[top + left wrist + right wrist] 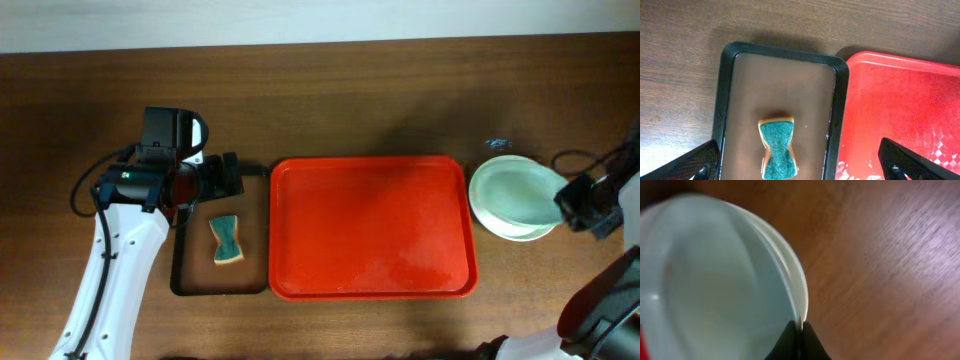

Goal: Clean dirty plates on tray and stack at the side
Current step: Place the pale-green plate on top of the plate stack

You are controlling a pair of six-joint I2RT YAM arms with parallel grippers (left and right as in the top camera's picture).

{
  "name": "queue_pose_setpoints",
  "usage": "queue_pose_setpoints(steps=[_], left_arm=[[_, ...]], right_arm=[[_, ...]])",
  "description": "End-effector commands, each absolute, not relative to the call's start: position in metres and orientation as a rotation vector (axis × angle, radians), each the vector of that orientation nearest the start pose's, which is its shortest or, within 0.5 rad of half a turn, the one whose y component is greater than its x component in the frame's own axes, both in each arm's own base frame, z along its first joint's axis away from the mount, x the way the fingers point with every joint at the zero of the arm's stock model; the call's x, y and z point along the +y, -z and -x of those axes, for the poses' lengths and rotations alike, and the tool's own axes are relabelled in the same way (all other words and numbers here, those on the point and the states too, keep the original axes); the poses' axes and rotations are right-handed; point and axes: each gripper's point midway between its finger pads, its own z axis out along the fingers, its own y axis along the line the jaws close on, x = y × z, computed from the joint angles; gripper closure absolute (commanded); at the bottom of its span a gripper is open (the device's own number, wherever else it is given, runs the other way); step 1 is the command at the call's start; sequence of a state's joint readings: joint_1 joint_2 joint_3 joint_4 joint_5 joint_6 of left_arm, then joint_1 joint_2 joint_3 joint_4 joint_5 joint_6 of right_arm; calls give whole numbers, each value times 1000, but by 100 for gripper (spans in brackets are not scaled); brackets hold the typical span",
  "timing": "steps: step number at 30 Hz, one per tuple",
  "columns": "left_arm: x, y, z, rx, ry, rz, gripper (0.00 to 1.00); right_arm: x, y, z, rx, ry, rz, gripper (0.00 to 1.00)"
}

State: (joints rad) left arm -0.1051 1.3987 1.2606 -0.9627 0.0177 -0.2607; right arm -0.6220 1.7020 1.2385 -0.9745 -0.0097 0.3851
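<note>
Stacking top plate (520, 190) on other plates (512, 234) right of bare red tray (370, 228); my right pincer (800, 330) pinches its rim, left pincer (800, 162) spread over sponge (778, 147). Next, likely: lower flat, release.

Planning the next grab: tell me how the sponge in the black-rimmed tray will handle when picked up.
The sponge looks like soft foam under a green scrub face, so it probably squashes when pinched and weighs little. Its narrowed waist likely offers a sure hold. Lying flat in the black-rimmed tray, it should not roll.
</note>
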Motion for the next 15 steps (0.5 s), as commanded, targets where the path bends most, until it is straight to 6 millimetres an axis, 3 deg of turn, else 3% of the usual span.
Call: queue_pose_setpoints(steps=[1,2,3,4,7,9,11,12,13,15], left_arm=[[-36,-183,-336,2663,129,196,1],[-37,-183,-336,2664,129,196,1],[-36,-183,-336,2663,129,196,1],[-36,-183,-336,2663,129,196,1],[-37,-183,-336,2664,129,196,1],[-36,-183,-336,2663,129,196,1],[-36,-183,-336,2663,129,196,1],[-36,-183,-336,2663,129,196,1],[-36,-183,-336,2663,129,196,1],[-37,-183,-336,2664,129,196,1]], right_arm=[[-186,-59,-272,2612,-81,-1452,96],[-184,-59,-275,2611,-95,-1442,90],[-184,-59,-275,2611,-95,-1442,44],[-183,-59,-273,2625,-100,-1429,6],[-143,-65,-297,2732,-371,-1047,9],[-116,-65,-311,2802,-370,-811,13],[-54,-66,-334,2889,-349,-328,12],[-31,-65,-337,2910,-331,-217,7],[-22,-65,-338,2916,-336,-175,1],[0,-65,-339,2926,-346,-81,1]])
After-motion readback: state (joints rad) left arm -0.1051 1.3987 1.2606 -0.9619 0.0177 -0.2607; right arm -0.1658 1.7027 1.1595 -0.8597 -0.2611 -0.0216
